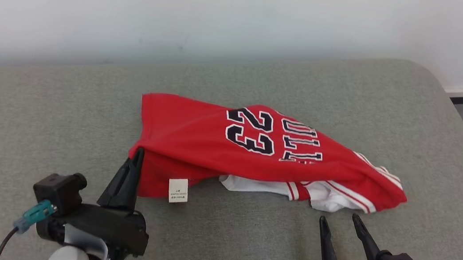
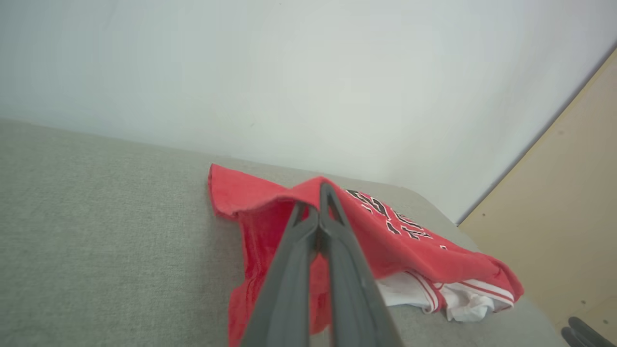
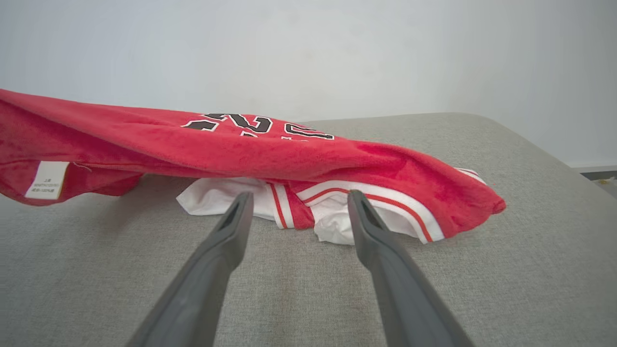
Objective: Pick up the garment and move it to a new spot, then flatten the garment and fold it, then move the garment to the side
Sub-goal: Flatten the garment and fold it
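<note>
Left gripper (image 1: 138,154), lower left: jaws clamped on the crumpled red fabric jersey (image 1: 195,130); right gripper (image 1: 338,218), jaws apart, should pinch its striped edge before lifting.

My left gripper (image 1: 137,155) and right gripper (image 1: 339,220) are each showing two long, dark, matte fingers (image 1: 124,183) tapering to points. Each black wrist is carrying a boxy camera block (image 1: 58,190) with a teal connector (image 1: 38,212). A black cable (image 1: 3,244) is trailing from the left one, beside my pale forearm (image 1: 70,258).
</note>
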You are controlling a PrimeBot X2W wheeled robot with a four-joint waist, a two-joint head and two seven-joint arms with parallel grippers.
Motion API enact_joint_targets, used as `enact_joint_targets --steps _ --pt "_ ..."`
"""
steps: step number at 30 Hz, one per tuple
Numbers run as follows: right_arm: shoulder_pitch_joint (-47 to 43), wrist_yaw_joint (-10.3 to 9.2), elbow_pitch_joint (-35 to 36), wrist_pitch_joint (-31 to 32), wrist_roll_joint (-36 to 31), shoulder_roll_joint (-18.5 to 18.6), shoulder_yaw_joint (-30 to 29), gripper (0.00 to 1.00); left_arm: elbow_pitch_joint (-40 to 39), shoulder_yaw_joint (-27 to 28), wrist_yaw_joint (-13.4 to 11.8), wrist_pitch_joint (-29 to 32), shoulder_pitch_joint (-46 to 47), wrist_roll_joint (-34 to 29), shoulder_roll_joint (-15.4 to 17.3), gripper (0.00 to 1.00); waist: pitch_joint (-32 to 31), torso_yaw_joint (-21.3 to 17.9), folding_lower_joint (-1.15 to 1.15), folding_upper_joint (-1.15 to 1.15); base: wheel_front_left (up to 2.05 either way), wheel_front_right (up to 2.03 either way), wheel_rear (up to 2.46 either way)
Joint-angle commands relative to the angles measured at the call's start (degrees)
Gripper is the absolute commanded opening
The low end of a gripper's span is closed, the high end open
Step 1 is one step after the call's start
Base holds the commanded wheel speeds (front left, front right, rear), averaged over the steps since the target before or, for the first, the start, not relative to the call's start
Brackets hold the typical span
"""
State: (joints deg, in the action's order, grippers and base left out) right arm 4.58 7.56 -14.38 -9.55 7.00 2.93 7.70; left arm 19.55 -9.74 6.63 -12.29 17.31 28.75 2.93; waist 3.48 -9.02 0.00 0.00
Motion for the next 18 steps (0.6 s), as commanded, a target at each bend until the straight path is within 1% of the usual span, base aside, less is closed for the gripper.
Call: enact_joint_targets --steps 1,4,8,12,15,18 --pt "-0.76 -0.15 0.19 0.08 0.36 -0.07 -0.21 1.0 -2.79 0.16 -0.13 1.36 -2.09 0.77 0.51 0.0 -1.29 1.55 0.0 0.0 0.0 0.0 0.0" --pt "-1.13 -0.15 0.2 0.19 0.52 -0.07 -0.47 1.0 -8.18 0.22 -1.54 4.69 -5.66 1.17 1.67 0.0 -1.8 2.14 0.0 0.0 0.0 0.0 0.0" --pt "-1.17 -0.15 0.51 0.22 0.55 -0.05 -0.52 1.0 -15.35 0.72 -3.66 8.85 -9.9 2.59 1.86 0.0 -2.11 2.19 0.0 0.0 0.0 0.0 0.0" --pt "-1.15 -0.15 0.75 0.24 0.3 -0.06 -0.85 1.0 -21.73 1.04 -6.63 12.75 -13.51 2.17 2.97 0.0 -1.97 1.86 0.0 0.0 0.0 0.0 0.0" --pt "-1.03 -0.15 0.91 0.17 0.29 -0.06 -1.08 1.0 -23.36 1.76 -8.37 14.23 -14.58 1.25 4.05 0.0 -1.43 1.5 0.0 0.0 0.0 0.0 0.0" --pt "-0.56 -0.15 1.36 0.31 0.3 -0.07 -0.77 1.0 -20.24 2.07 -9.02 14.66 -12.42 -0.37 5.74 0.0 -0.27 1.02 0.0 0.0 0.0 0.0 0.0"
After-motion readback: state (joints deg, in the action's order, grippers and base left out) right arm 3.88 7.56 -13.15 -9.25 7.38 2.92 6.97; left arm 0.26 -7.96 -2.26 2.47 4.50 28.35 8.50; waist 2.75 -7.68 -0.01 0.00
